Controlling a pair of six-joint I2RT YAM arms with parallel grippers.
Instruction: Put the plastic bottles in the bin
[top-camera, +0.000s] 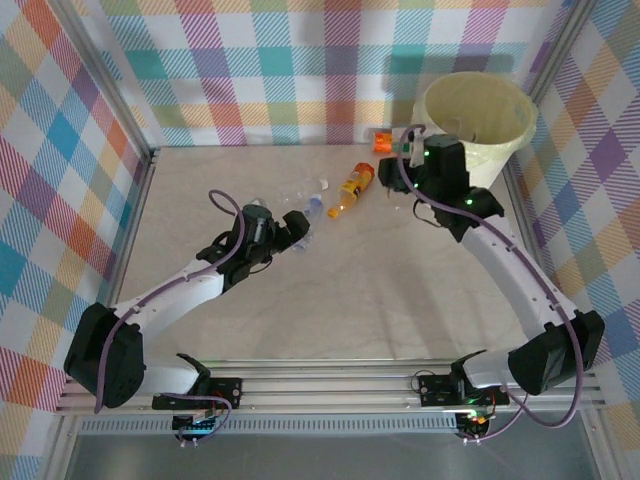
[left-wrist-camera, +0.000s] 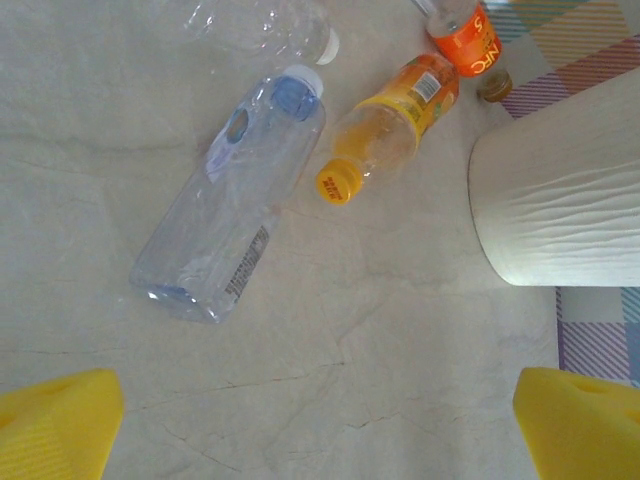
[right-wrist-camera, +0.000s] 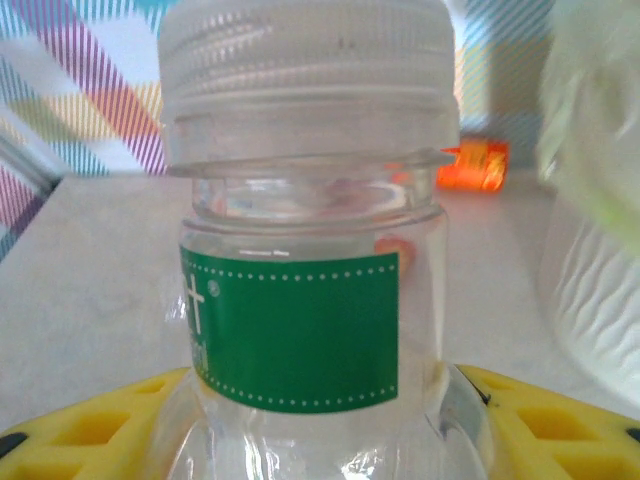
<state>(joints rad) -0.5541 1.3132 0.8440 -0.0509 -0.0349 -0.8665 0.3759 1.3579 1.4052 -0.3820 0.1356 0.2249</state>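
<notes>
Judging from the top view, the task is well short of done. At least three plastic bottles are left on the table (top-camera: 350, 300): a clear blue-capped bottle (top-camera: 311, 206), an orange bottle (top-camera: 355, 184) and an orange-labelled bottle (top-camera: 381, 141) by the far wall. What lies inside the bin (top-camera: 436, 96) cannot be made out. The right gripper (top-camera: 412, 150) is held just beside the bin's rim, not yet over its mouth. The left gripper (top-camera: 297, 226) is poised near the blue-capped bottle.

From the left wrist, the yellow fingers (left-wrist-camera: 55, 425) are seen spread wide with nothing between them, and the blue-capped bottle lies ahead, untouched. A second clear bottle (left-wrist-camera: 262, 25) is seen beyond it, so four bottles are counted on the table, with the bin's wall at the right.

From the right wrist, a green-labelled bottle (right-wrist-camera: 300, 330) with a white cap is seen clamped between the yellow fingers (right-wrist-camera: 90, 435), the bin close on the right. Its release into the bin is judged to be the step in hand.
</notes>
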